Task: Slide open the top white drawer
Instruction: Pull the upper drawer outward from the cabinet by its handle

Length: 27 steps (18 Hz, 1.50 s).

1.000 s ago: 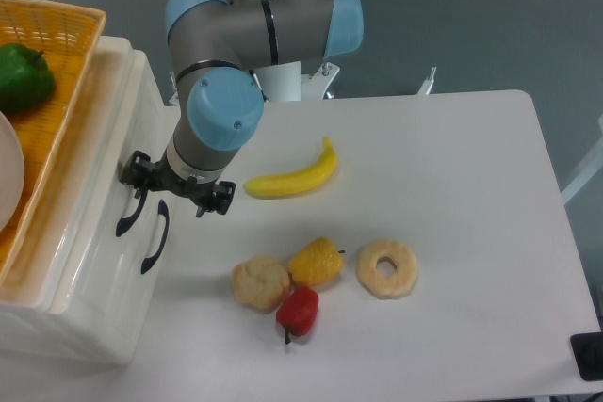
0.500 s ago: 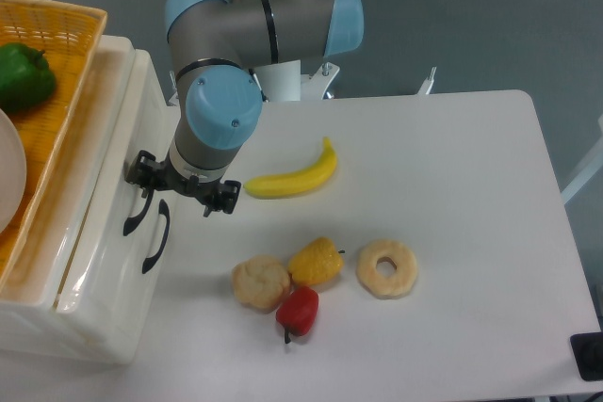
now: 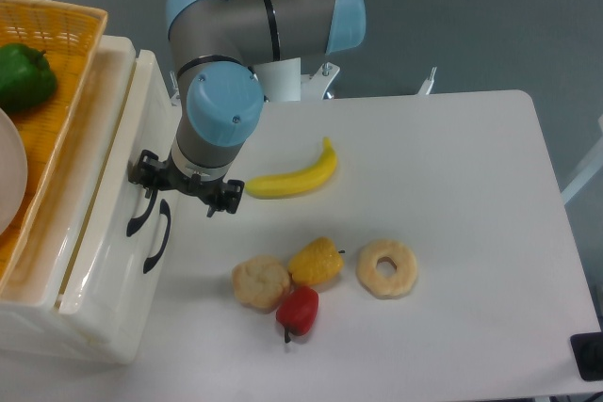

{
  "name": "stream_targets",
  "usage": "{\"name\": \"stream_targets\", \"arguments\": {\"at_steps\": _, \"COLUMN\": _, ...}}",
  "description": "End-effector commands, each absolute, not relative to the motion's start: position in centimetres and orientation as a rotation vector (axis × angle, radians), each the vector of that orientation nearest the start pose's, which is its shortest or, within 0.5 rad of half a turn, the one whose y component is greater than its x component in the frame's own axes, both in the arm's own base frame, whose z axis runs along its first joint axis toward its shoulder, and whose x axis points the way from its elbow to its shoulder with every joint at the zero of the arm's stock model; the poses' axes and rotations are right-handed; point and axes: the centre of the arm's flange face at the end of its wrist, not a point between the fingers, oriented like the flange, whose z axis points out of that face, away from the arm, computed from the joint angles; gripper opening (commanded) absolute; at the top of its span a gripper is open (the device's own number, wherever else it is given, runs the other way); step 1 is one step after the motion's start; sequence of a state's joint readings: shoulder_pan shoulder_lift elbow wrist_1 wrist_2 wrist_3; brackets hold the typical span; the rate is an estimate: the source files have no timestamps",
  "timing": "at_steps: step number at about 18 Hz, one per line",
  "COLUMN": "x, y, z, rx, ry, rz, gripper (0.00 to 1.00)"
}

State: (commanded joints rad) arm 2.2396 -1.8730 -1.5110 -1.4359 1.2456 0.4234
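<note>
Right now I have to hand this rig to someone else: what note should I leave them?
Gripper: at the top white drawer's black handle, one finger hooked at the handle's upper end; it is open, not clamped.
Drawer: front panel stands slightly out from the cabinet, a narrow gap showing along its top edge.
Done: pull begun.
Left: slide it further out toward the banana side, then release.
</note>
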Motion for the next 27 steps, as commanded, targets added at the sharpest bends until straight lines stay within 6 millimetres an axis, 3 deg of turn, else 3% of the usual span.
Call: {"name": "stream_targets", "arguments": {"at_steps": 27, "x": -26.7, "y": 55.7, "z": 37.4, "rx": -3.01, "ry": -0.426, "rz": -0.409, "gripper": 1.0}}
